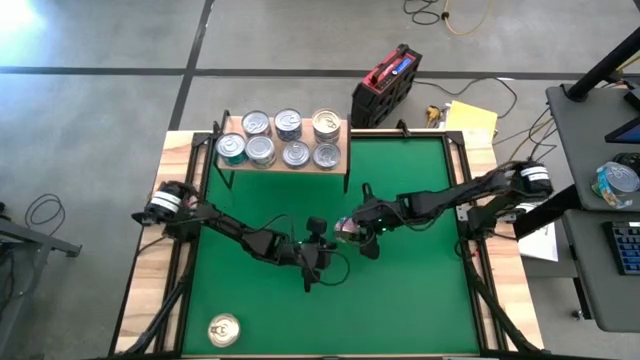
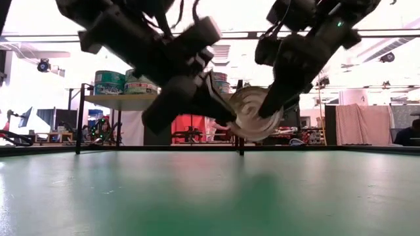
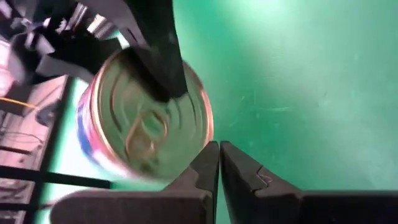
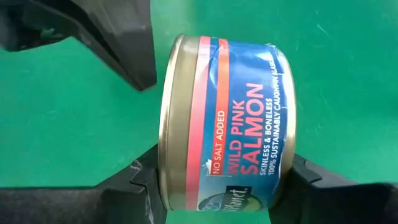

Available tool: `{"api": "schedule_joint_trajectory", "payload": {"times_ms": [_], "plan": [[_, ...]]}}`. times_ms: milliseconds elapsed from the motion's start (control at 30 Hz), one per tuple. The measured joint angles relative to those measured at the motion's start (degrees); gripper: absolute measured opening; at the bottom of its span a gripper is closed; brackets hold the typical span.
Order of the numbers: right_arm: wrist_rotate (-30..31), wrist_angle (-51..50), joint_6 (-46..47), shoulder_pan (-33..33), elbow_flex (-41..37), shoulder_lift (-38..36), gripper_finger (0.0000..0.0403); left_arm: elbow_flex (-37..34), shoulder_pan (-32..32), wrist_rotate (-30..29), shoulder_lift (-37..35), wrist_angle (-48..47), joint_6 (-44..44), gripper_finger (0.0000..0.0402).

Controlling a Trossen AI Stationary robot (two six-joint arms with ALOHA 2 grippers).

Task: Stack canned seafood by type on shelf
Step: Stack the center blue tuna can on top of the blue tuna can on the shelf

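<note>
Closing on the salmon tin [image 4: 221, 121], right gripper [image 1: 352, 229] jaws half-open touch both flat faces, should seat squarely before lifting toward shelf [image 1: 340, 128]; left gripper [image 1: 313, 262] shut, empty.

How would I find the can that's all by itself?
Look at the green mat and go to its near left corner, far from the shelf full of tins. One gold-topped can lies there alone, with no arm touching it.
</note>
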Motion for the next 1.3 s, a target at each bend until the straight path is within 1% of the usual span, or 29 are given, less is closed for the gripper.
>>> {"api": "schedule_joint_trajectory", "payload": {"times_ms": [167, 300, 400, 533, 633, 700, 800, 900, 967, 1133, 1300], "plan": [[-2.4, -6.6, 8.4, -1.0, 0.4, -7.7, 0.0183, -0.4, -1.7, -3.1, -2.8, -3.6, 0.6, 0.0], [-2.6, -7.7, 10.0, -3.0, 0.9, -13.7, 0.0183, -2.7, -2.5, -4.3, -6.5, -3.6, 2.0, 0.0], [-3.1, -6.4, 13.4, -5.2, 2.4, -16.4, 0.0183, -5.8, -2.5, -4.5, -11.0, -3.9, 2.2, 0.0], [-4.3, -6.5, 16.4, -9.4, 5.6, -17.4, 0.0183, -10.3, -2.5, -4.7, -19.2, -3.6, 2.3, 0.0], [-9.7, -6.1, 16.6, -13.6, 9.1, -16.4, 0.0183, -13.6, -2.5, -4.7, -25.9, -3.8, 2.5, 0.0], [-13.3, -6.3, 17.4, -16.5, 11.7, -15.0, 0.0183, -15.5, -2.5, -6.0, -30.2, -3.6, 2.9, 0.0], [-18.9, -6.4, 18.2, -21.1, 15.9, -12.3, 0.0183, -18.2, -2.5, -9.3, -35.8, -3.6, 4.2, 0.0], [-24.8, -5.8, 20.0, -25.5, 20.8, -9.0, 0.0183, -20.6, -2.5, -13.9, -40.7, -3.6, 4.6, 0.0], [-27.9, -6.1, 21.3, -27.8, 24.1, -6.4, 0.0183, -22.2, -2.4, -15.6, -43.4, -3.7, 4.5, 0.0], [-35.3, -6.1, 23.2, -33.5, 31.9, 0.5, 0.0183, -24.4, -2.4, -15.6, -47.2, -3.7, 4.2, 0.0], [-40.5, -5.9, 24.8, -38.1, 37.9, 6.2, 0.0183, -24.6, -2.5, -15.6, -47.7, -3.7, 4.0, 0.0]]}}
